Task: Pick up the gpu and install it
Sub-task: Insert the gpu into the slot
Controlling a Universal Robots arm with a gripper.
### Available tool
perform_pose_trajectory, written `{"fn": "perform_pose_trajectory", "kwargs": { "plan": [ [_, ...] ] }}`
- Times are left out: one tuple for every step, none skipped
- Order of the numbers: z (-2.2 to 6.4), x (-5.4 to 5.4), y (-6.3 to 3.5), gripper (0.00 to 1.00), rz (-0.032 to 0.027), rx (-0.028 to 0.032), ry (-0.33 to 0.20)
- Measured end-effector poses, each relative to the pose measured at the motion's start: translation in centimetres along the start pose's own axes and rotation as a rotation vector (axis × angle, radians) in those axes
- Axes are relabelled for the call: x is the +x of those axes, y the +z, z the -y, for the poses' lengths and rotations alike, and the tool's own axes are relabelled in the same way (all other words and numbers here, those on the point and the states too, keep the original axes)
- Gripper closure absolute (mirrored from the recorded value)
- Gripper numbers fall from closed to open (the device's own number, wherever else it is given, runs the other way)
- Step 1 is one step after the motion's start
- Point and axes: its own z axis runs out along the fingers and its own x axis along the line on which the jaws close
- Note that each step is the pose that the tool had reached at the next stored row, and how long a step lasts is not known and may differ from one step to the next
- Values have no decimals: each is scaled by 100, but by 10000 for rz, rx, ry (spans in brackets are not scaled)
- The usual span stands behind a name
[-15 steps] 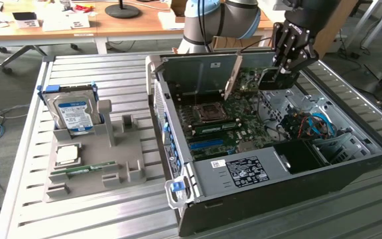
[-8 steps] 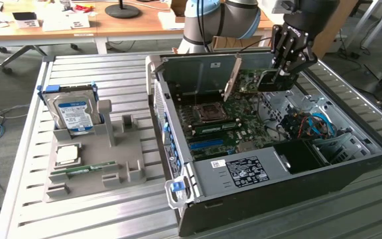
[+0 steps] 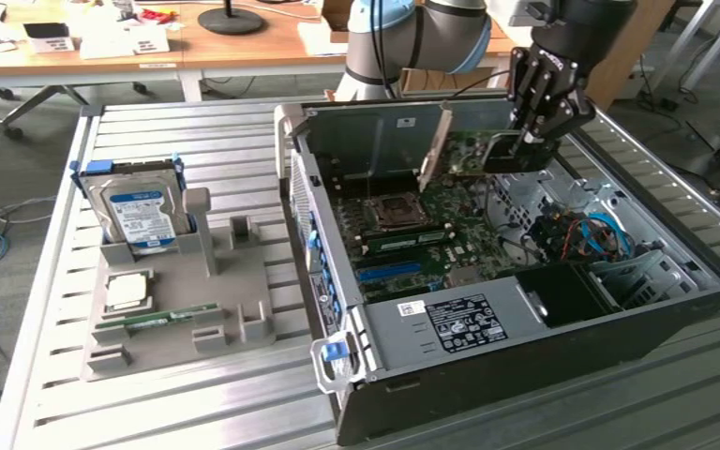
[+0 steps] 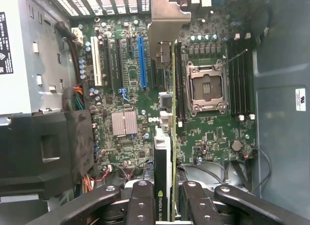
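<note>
Clenched on the gpu (image 3: 467, 152), the hand (image 3: 519, 150) hangs above the open computer case (image 3: 523, 366), which stands on the slatted metal counter (image 3: 185, 412) toward its edge on the exterior view's right. The card is held on edge over the motherboard (image 3: 423, 234), with its silver bracket toward the case's back wall. In the wrist view the fingers (image 4: 140, 205) press both faces of the gpu (image 4: 163, 157) above the expansion slots. Whether its lower edge touches a slot cannot be told. Near the opposite counter edge, a grey tray (image 3: 160, 347) holds a hard drive (image 3: 135, 211), a processor (image 3: 128, 289) and a memory stick (image 3: 160, 319).
</note>
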Motion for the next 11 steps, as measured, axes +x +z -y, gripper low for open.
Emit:
{"fn": "perform_pose_trajectory", "kwargs": {
  "plan": [
    [-10, 1, 1, 73, 0, -1, 0],
    [-20, 2, 1, 73, -2, -1, 0],
    [-29, 3, 2, 73, -1, 0, 0],
    [-38, 4, 2, 73, -1, 0, 0],
    [-46, 5, 3, 73, -1, 0, 0],
    [-51, 5, 4, 73, -1, -1, 0],
    [-56, 6, 5, 73, -1, 0, 0],
    [-59, 6, 10, 73, 0, 0, 0],
    [-62, 6, 18, 73, -1, 0, 0],
    [-65, 7, 27, 73, -1, 0, 0],
    [-68, 8, 38, 73, -1, 0, 0]
  ]
}}
